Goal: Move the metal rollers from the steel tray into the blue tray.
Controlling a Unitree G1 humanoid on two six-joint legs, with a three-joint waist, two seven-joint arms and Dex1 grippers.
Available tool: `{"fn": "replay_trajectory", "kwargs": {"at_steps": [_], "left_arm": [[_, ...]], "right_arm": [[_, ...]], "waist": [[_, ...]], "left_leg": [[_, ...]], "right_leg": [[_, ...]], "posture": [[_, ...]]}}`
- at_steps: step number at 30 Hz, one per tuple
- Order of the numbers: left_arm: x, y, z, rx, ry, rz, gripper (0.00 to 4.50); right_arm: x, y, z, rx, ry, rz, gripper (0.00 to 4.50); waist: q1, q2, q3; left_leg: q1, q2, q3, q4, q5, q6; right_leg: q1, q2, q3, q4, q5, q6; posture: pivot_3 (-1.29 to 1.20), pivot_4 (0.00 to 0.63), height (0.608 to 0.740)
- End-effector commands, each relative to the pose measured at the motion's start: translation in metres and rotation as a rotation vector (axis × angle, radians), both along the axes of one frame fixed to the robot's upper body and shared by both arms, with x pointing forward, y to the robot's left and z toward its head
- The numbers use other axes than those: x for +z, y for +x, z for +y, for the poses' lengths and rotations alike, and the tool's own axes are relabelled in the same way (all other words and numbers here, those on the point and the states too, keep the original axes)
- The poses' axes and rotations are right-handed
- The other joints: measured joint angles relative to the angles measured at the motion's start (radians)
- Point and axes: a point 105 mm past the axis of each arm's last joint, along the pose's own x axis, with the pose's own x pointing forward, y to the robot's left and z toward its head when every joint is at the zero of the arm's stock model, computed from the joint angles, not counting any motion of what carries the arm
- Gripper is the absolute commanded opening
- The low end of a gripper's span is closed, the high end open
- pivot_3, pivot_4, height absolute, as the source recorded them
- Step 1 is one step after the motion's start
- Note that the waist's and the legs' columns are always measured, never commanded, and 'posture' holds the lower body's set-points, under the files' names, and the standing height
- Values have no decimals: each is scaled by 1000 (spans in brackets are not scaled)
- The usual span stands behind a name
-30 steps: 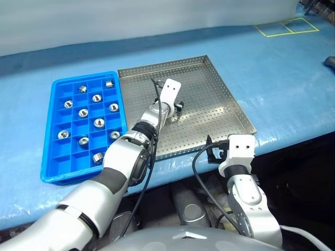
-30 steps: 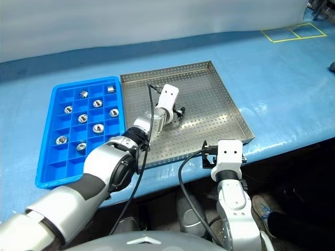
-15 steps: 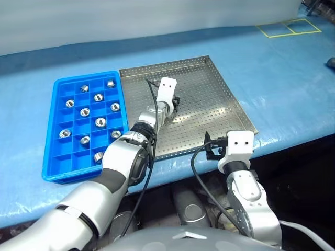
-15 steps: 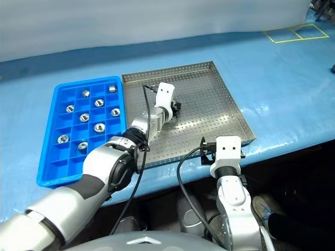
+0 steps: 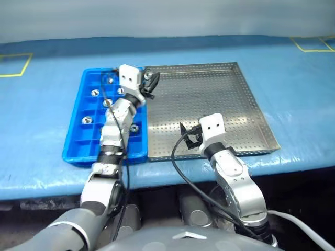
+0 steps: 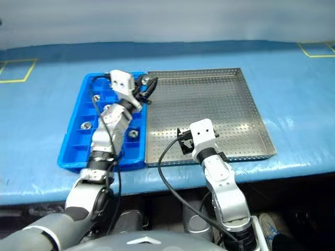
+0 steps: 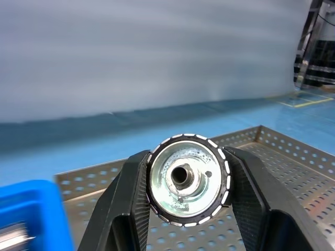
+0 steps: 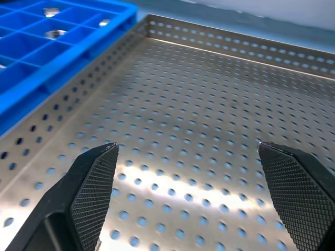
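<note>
Roller [image 7: 187, 180] lifted in left gripper [image 5: 149, 83]

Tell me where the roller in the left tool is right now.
The roller is clamped between the left tool's two fingers, held up over the seam where the blue tray meets the steel tray, near their far edges.

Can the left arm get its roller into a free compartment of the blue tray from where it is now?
Probably yes. The left end effector holds a roller raised over the seam between the blue tray and the steel tray. Nothing stands between it and the free compartments nearby.
</note>
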Motion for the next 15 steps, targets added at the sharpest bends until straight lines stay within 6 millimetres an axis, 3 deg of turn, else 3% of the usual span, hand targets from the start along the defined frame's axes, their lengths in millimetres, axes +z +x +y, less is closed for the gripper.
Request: {"fn": "replay_trajectory", "kwargs": {"at_steps": [1,6,11,15], "left_arm": [[25,-29,12,1,26,-103,1870],[17,-65,36,54,94,-86,1870],[-2,-96,51,74,165,1,1870],[-19,-106,69,175,209,77,1870]], "right_arm": [[8,1,12,86,1,-29,4500],[8,0,25,182,-14,-22,4500],[1,-8,38,281,-37,2,4500],[-5,-11,43,322,-49,24,4500]], "waist": [[44,0,0],[119,-1,0],[128,-2,-1],[135,-2,-1]], "left_leg": [[0,0,0,0,0,0],[0,0,-1,2,0,0],[0,0,-1,2,1,-1],[1,1,-2,2,3,-1]], "right_leg": [[0,0,0,0,0,0],[3,-1,-2,-2,1,-1],[4,-1,-3,-3,-1,-8],[3,0,-5,-3,-3,-6]], "posture": [[32,150,740],[95,150,740],[131,150,740],[157,150,740]]}}
